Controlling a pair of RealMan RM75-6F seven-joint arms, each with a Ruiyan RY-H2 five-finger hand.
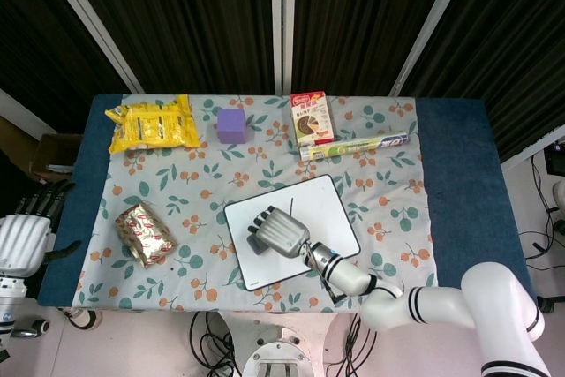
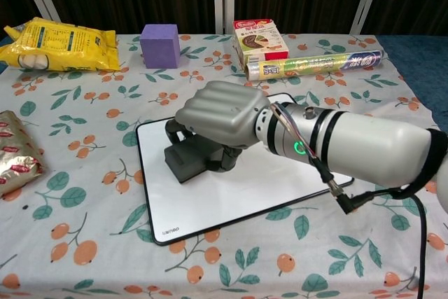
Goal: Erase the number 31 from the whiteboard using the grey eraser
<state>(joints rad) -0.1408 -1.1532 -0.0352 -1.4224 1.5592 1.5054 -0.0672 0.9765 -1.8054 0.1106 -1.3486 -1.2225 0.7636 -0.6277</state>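
Note:
The whiteboard [image 1: 331, 209] [image 2: 245, 190] lies on the floral cloth near the table's front. My right hand [image 1: 276, 232] [image 2: 220, 113] grips the dark grey eraser [image 2: 189, 160] and presses it flat on the board's far left part. A thin black stroke [image 1: 290, 204] shows just beyond the hand in the head view; the curved mark is hidden under the hand. No writing shows in the chest view. My left hand [image 1: 25, 237] hangs off the table's left edge, fingers apart, holding nothing.
A yellow snack bag [image 1: 150, 124], a purple cube [image 1: 231, 124], a small box [image 1: 311, 116] and a wrapped roll [image 1: 353, 146] line the far side. A gold-wrapped packet [image 1: 144, 234] lies left of the board.

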